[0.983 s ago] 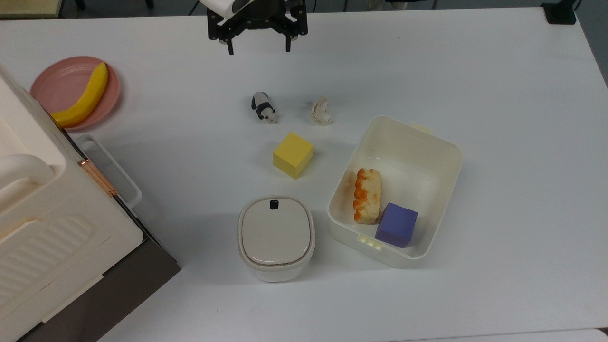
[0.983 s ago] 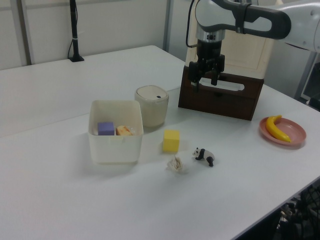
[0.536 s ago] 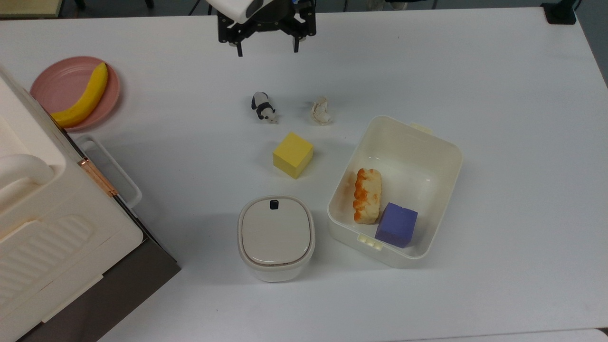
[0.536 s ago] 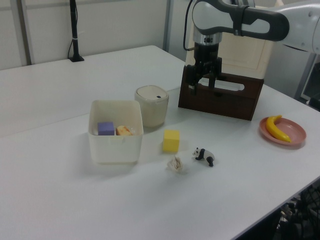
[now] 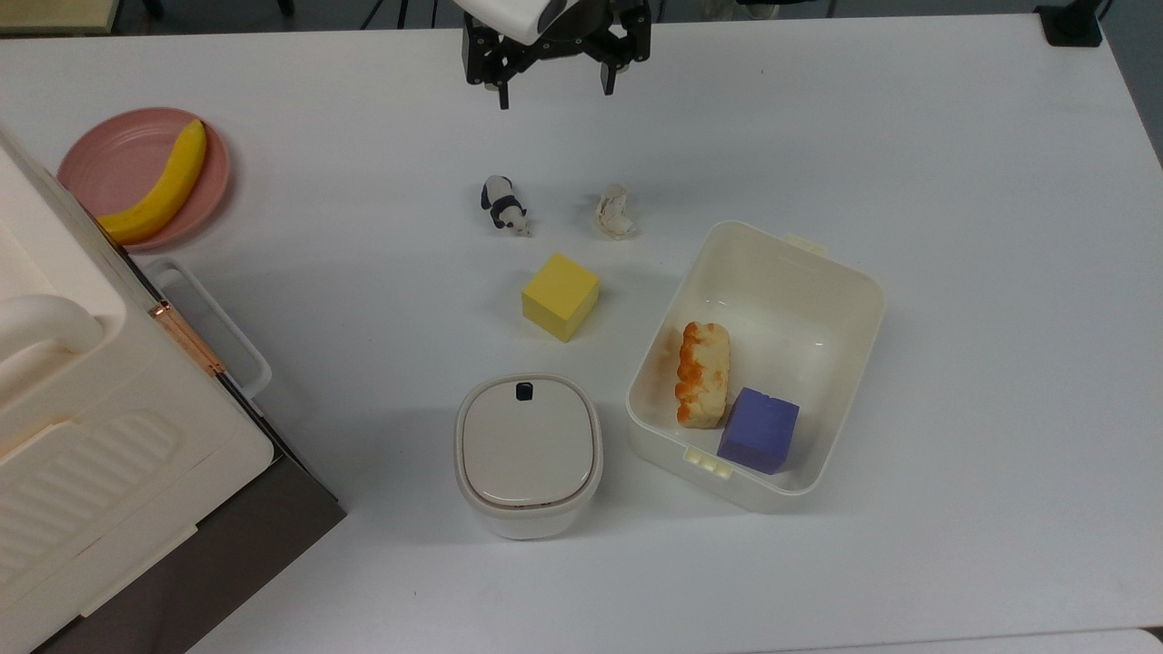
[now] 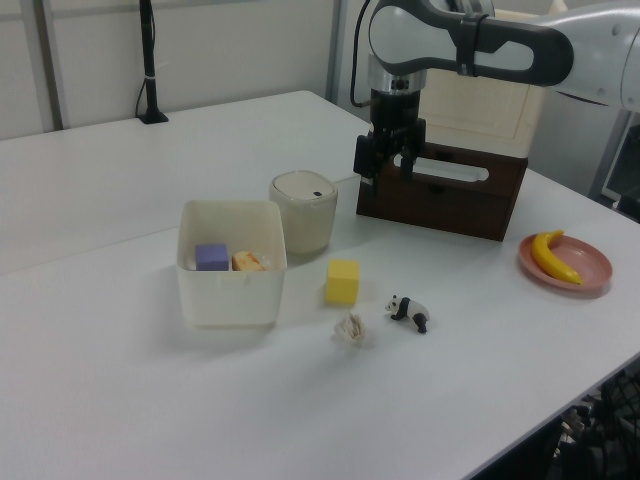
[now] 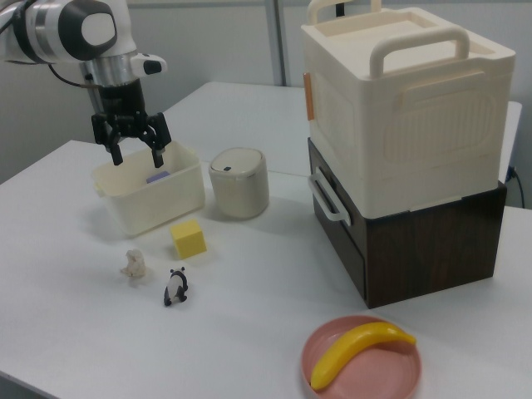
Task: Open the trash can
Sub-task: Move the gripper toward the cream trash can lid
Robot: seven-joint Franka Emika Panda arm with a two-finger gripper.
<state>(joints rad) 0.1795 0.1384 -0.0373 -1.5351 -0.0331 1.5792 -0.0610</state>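
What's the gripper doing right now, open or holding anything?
Gripper: open, fingers spread, holding nothing, up in the air well away from the trash can.

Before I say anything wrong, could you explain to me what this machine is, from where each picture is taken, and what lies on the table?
It is a robot arm ending in a two-finger pincer, open and holding nothing, raised over the white table. One picture looks straight down; the other two look from opposite sides. On the table stand a small white trash can with its lid shut and a black button at the lid's edge, a yellow cube, a toy panda, and a crumpled paper scrap. A cream tub holds a purple cube and a bread-like piece. A banana lies on a pink plate, beside a big cream box with a handle.
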